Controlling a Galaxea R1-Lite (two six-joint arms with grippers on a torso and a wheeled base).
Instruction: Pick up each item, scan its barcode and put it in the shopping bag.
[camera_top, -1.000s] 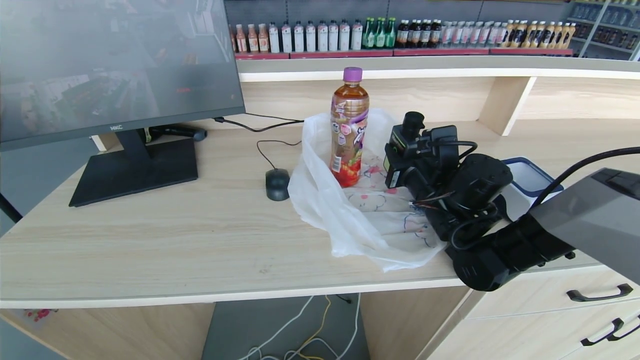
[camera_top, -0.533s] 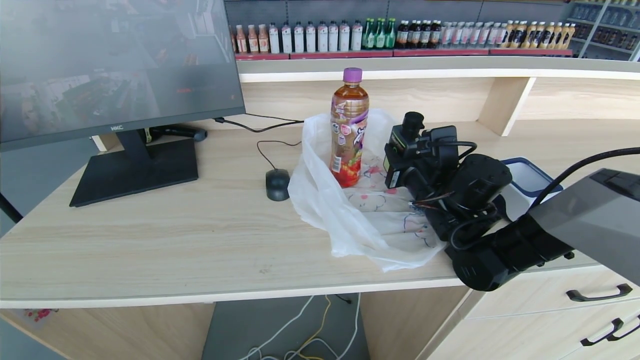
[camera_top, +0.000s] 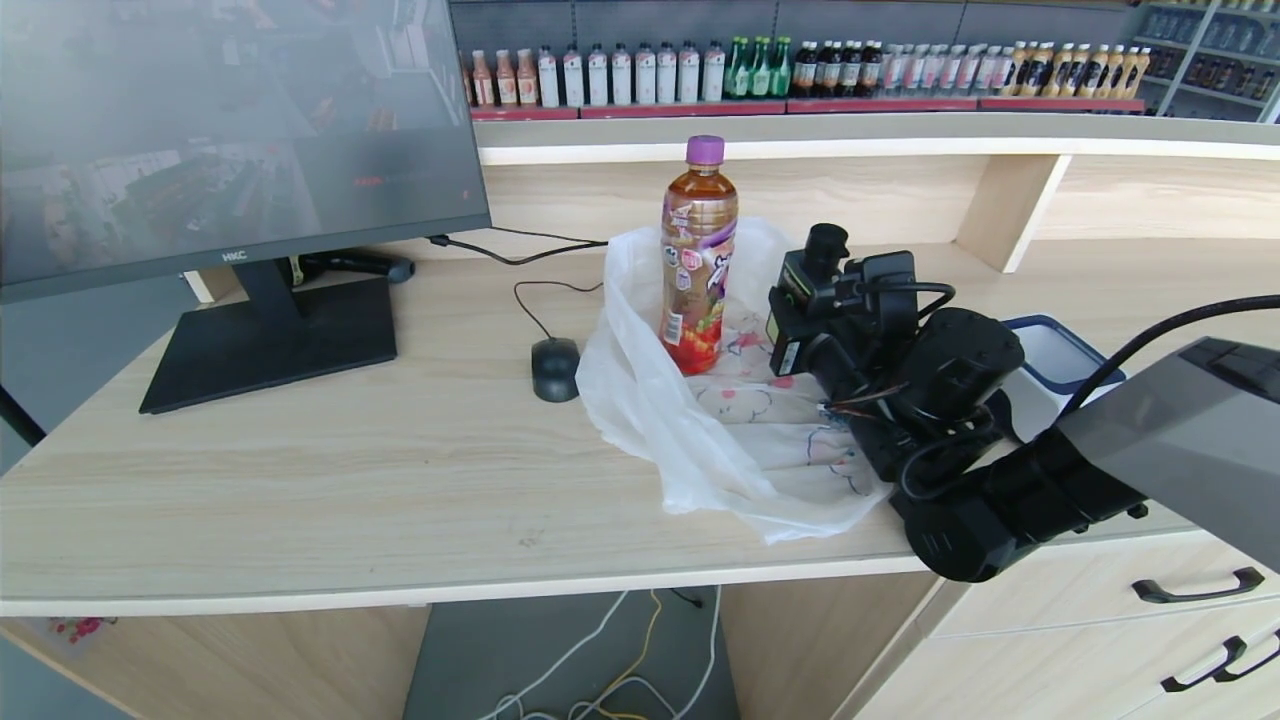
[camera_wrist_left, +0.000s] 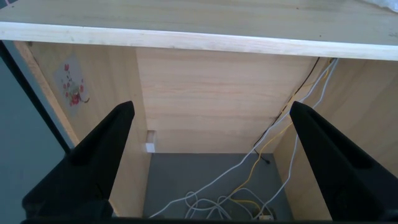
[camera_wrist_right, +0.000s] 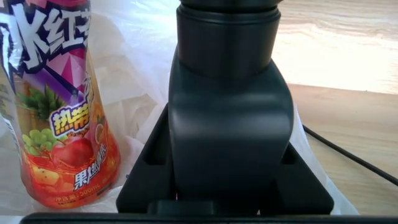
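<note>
Black left gripper (camera_wrist_left: 211, 106) is spread wide in front of the wooden counter (camera_top: 300, 480). A purple-capped tea bottle (camera_top: 698, 260) is stood in the white plastic shopping bag (camera_top: 650, 420). A black bottle (camera_wrist_right: 227, 124) seems gripped by the right gripper (camera_top: 835, 305). Setting it down in the bag is likely in hand; it must be let go next.

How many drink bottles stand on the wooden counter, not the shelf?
1: the purple-capped plastic juice bottle stands on the white plastic shopping bag; others may be hidden.
</note>
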